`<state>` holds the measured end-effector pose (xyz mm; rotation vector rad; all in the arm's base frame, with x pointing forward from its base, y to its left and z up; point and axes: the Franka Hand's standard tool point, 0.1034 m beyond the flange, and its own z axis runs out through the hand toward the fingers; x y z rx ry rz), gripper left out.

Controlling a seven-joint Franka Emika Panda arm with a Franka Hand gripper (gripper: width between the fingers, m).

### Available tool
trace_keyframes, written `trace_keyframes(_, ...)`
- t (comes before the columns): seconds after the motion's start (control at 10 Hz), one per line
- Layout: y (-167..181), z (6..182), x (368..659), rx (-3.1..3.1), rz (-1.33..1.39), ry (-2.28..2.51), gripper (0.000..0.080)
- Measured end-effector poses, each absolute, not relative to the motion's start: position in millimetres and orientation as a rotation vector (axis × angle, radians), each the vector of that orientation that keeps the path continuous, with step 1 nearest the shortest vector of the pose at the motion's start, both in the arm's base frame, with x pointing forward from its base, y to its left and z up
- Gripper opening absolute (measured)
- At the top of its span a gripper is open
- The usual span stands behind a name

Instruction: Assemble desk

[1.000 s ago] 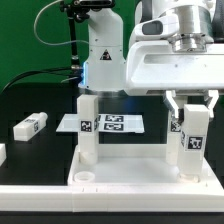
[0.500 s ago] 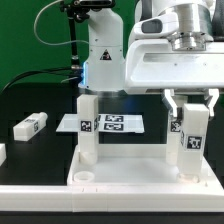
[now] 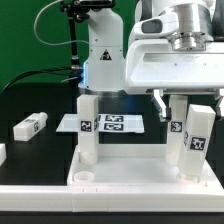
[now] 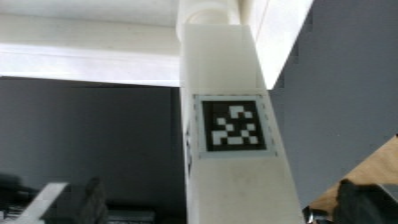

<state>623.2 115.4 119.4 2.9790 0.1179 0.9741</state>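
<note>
White tabletop (image 3: 125, 172) rim-up at the near edge of the black desk (image 3: 45, 150). Upright leg (image 3: 88, 130) in a socket on the exterior view's left, with an empty round corner socket (image 3: 85, 178) just in front of it. Tilted leg (image 3: 192, 142) on the exterior view's right, foot down in the tabletop, top leaning toward that side, black-and-white tag (image 3: 195, 143) on its face. Tool (image 3: 192, 110) around the top of the tilted leg, jaws apart, not clamped. In the wrist view, the same leg (image 4: 228, 120) between the fingers (image 4: 370, 182), with a gap visible on each side. Loose leg (image 3: 30, 125) flat on the desk, well apart to the exterior view's left. Marker board (image 3: 110, 124) flat behind the tabletop.
</note>
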Motion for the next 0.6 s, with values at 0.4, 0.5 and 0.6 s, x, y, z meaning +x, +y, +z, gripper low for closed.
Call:
trace_keyframes(0.4, 115.4, 119.4, 623.2, 2.978, 0.974, 0.121, 0.0649)
trace_keyframes(0.5, 115.4, 119.4, 623.2, 2.978, 0.974, 0.122, 0.0649)
trace_keyframes(0.6, 115.4, 119.3, 623.2, 2.978, 0.974, 0.123, 0.0649)
